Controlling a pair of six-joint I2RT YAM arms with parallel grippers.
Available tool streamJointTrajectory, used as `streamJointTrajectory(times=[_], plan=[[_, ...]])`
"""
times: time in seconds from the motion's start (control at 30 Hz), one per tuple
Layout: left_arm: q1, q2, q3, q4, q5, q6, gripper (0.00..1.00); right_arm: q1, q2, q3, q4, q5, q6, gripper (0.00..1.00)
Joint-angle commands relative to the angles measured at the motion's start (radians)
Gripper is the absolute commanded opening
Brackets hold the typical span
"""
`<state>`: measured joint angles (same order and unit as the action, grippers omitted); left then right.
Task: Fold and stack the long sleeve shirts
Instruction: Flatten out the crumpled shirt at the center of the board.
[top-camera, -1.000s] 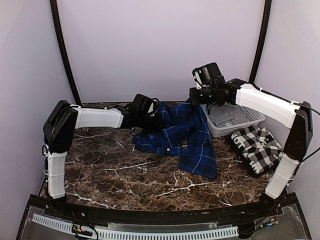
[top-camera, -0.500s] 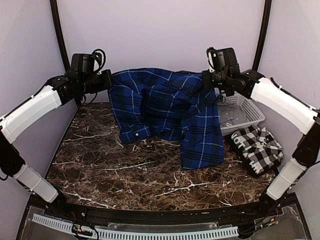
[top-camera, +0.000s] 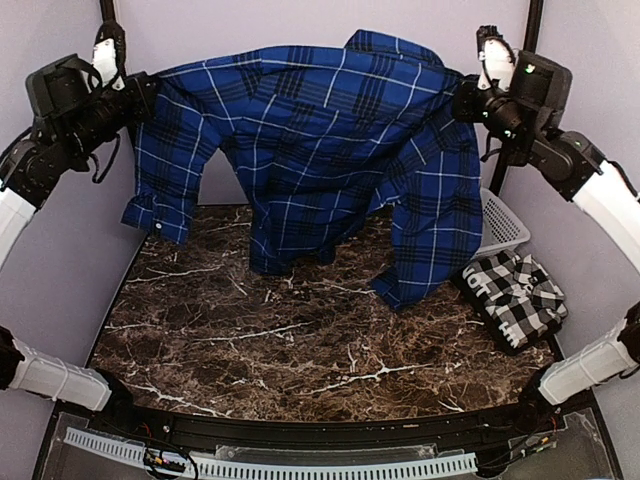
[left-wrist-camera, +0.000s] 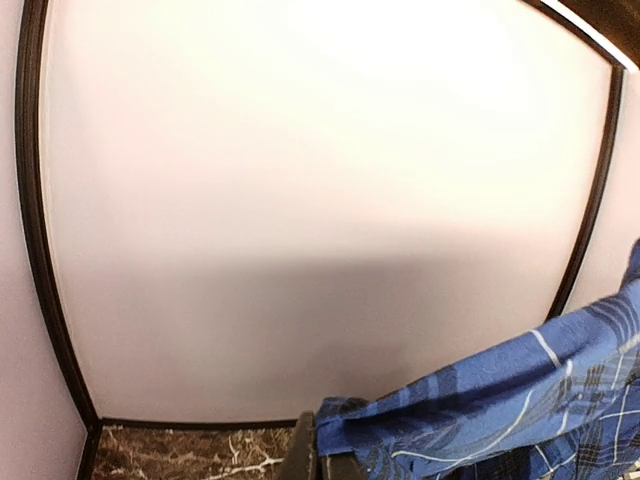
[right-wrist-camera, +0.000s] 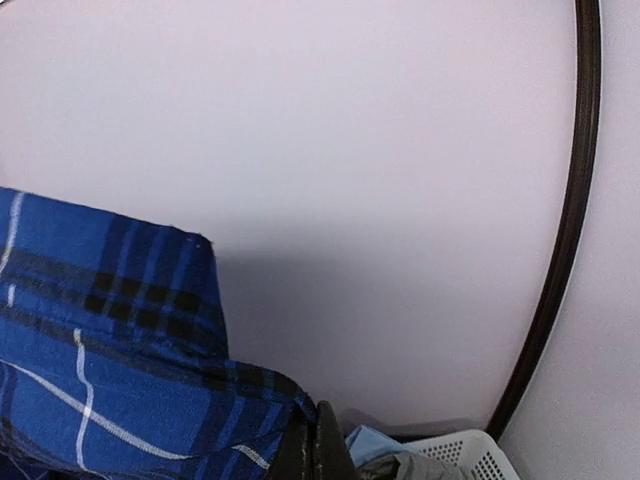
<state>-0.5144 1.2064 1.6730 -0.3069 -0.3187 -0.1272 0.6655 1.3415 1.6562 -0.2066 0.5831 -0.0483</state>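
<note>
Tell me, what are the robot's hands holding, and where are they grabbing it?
The blue plaid shirt, hanging spread out. The left gripper pinches its top edge at one end, the right gripper at the other.

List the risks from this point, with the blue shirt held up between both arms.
1. The blue plaid shirt hangs only from pinches at the left gripper and right gripper; either edge could slip out.
2. Its right side dangles close to the basket and the check shirt; lowering might snag or cover them.
3. The middle sags bunched, so it may land creased on the table.
</note>
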Motion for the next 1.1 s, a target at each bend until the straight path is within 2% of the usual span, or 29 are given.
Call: streamJointTrajectory(times=[0.0,0.17,0.3,0.43,0.53,0.63,0.7,0.8,0.9,0.93,1.0,1.07], plan=[[0.005,-0.077,0.081,0.068,0.097,0.091,0.0,0.002,-0.121,-0.015,0.2,-0.133,-0.027,0.0],[0.005,-0.098,0.196,0.062,0.152,0.104,0.0,0.002,-0.174,0.032,0.241,-0.209,-0.008,0.0],[0.005,-0.085,0.291,0.022,0.132,0.078,0.0,0.001,-0.152,0.129,0.183,-0.247,0.01,0.0],[0.005,0.001,0.375,-0.115,0.023,0.057,0.0,0.001,-0.068,0.229,0.078,-0.25,0.014,0.0],[0.008,0.085,0.406,-0.225,-0.047,0.042,0.0,-0.016,0.073,0.335,-0.064,-0.246,0.013,0.0],[0.041,0.196,0.369,-0.342,-0.044,0.023,0.0,-0.084,0.235,0.4,-0.193,-0.348,0.087,0.0],[0.117,0.259,0.303,-0.394,0.066,-0.037,0.0,-0.136,0.337,0.386,-0.224,-0.444,0.15,0.0],[0.266,0.339,0.114,-0.379,0.153,-0.104,0.0,-0.192,0.515,0.361,-0.235,-0.54,0.224,0.0],[0.373,0.481,0.027,-0.336,0.196,-0.165,0.0,-0.22,0.73,0.439,-0.299,-0.578,0.263,0.0],[0.385,0.516,0.021,-0.336,0.207,-0.171,0.0,-0.221,0.824,0.508,-0.331,-0.578,0.272,0.02],[0.403,0.653,0.032,-0.337,0.239,-0.182,0.0,-0.222,0.938,0.614,-0.411,-0.603,0.291,0.19],[0.406,0.731,0.047,-0.344,0.248,-0.185,0.12,-0.22,0.988,0.659,-0.452,-0.637,0.306,0.36]])
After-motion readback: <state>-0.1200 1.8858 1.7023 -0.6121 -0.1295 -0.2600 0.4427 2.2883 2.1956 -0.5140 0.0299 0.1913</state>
